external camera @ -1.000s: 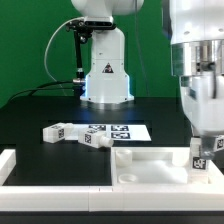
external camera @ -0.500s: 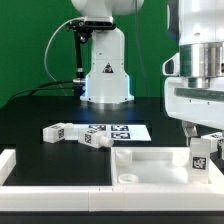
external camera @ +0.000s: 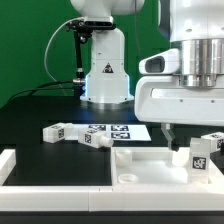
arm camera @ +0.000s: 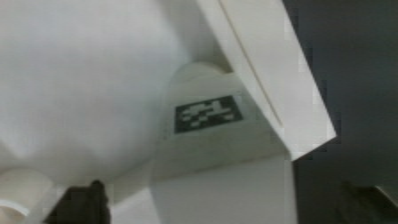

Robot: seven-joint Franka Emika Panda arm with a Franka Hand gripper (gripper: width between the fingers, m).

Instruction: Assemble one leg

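Far over on the exterior view's left runs a raised white border strip (external camera: 20,160) along the edge of the black table (external camera: 40,115). Next comes a small white oblong block with black-and-white tags (external camera: 57,132), lying flat on the black surface. Just beside it sits the marker board (external camera: 125,131), thin and flat, and a second tagged white block (external camera: 96,139) lies tilted at that board's near corner. Behind these stands the white base of the robot arm (external camera: 106,72), in front of a green backdrop (external camera: 30,40).

Toward the front is the large flat white square panel with a raised rim (external camera: 150,160). On its corner at the exterior view's right, the leg (external camera: 202,159) stands upright, a tag facing the camera. Another tagged white piece (external camera: 213,139) shows just behind it, partly cut off at the edge.

Above the panel hangs the bulky white wrist, with the gripper (external camera: 172,134) clear of the leg; both dark fingers show between the two views, so I can tell that the fingers are apart. The wrist view is blurred: a white tagged face (arm camera: 208,112) against a white rim
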